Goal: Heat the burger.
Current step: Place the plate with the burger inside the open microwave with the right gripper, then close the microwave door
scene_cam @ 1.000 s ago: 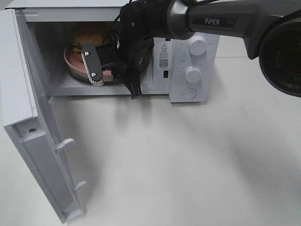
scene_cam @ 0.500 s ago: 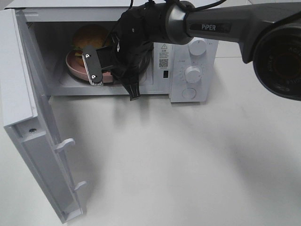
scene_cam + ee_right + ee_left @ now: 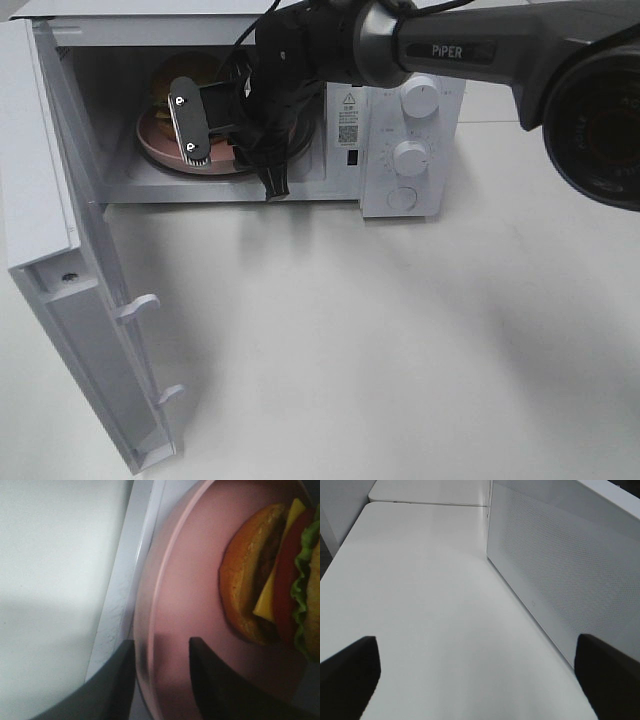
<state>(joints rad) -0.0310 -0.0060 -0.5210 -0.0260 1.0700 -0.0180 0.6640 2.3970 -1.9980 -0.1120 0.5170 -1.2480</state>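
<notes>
The burger (image 3: 270,575) lies on a pink plate (image 3: 190,555) inside the microwave (image 3: 400,120), which is stood along the far edge of the table (image 3: 420,360). The plate is set on the floor of the chamber with its near rim just beside the front sill. The burger is placed toward the back half of the plate. The door (image 3: 60,240) is swung wide open on the left.

The right gripper (image 3: 161,650) is reached in through the opening, and the plate's near rim is straddled by its fingers. One finger is held outside the rim and the other over the plate's inner surface. The jaws are parted, with a plain gap seen on the inner side, so the plate is not clamped. Whether the outer finger is touching the rim cannot quite be made out in the shadow. The left gripper (image 3: 480,680) is held wide open over bare table, with nothing between its fingers.

The loading step is judged to be at its close: the plate is set down and let go, while the door is not yet shut and the knobs (image 3: 410,157) are not being touched.

Next, the right arm would need to be drawn straight back out of the chamber, raised just enough that the rim is not caught and the plate is not dragged toward the sill. Only once the opening is cleared can the door be swung shut and the timer knob be turned.
</notes>
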